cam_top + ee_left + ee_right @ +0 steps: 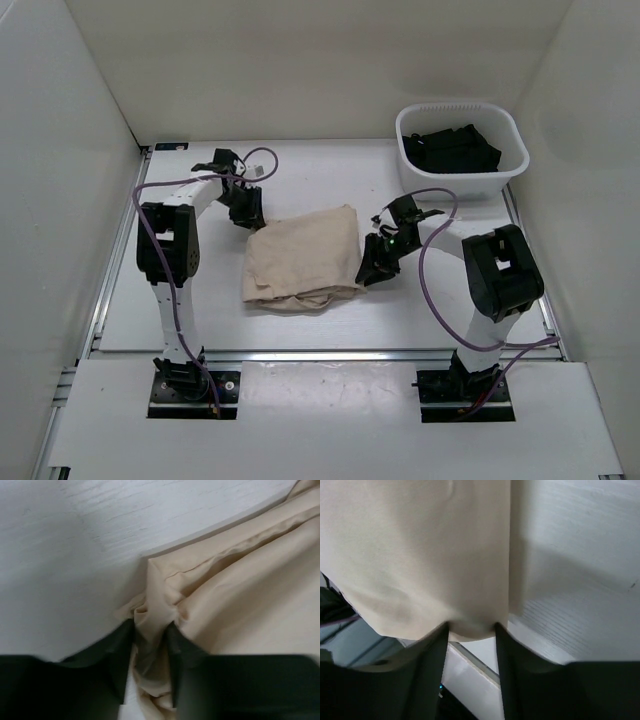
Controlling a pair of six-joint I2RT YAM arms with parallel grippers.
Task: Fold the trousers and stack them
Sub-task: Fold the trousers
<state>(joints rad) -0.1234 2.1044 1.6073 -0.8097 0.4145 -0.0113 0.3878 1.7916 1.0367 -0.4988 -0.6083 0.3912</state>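
The trousers [303, 258] lie folded into a thick tan pad in the middle of the worktop [200, 300], between the two arms. The pad is close to square, a little wider from left to right than from near to far, so its long axis runs roughly across the worktop. Its far edge slants, reaching farther back at the right corner than at the left. The near edge is rounded and shows stacked layers. I cannot tell where the waistband or the leg ends lie within the fold.

The left hand [245, 212] sits at the pad's far left corner. In the left wrist view this hand [151, 640] is drawn narrow, and its dark fingers [119, 652] pinch a bunched ridge of the trousers [240, 595], with folds running away to the upper right.

The right hand [372, 268] is at the pad's right edge, close to the near corner. In the right wrist view this hand [471, 627] is also narrow, with a rounded fold of the trousers [420, 555] filling the gap between its fingers [432, 665]. Bare worktop [580, 580] shows to the right of the cloth.

A white basket [510, 165] stands at the far right of the worktop, well apart from the trousers, and holds dark clothes [455, 148].
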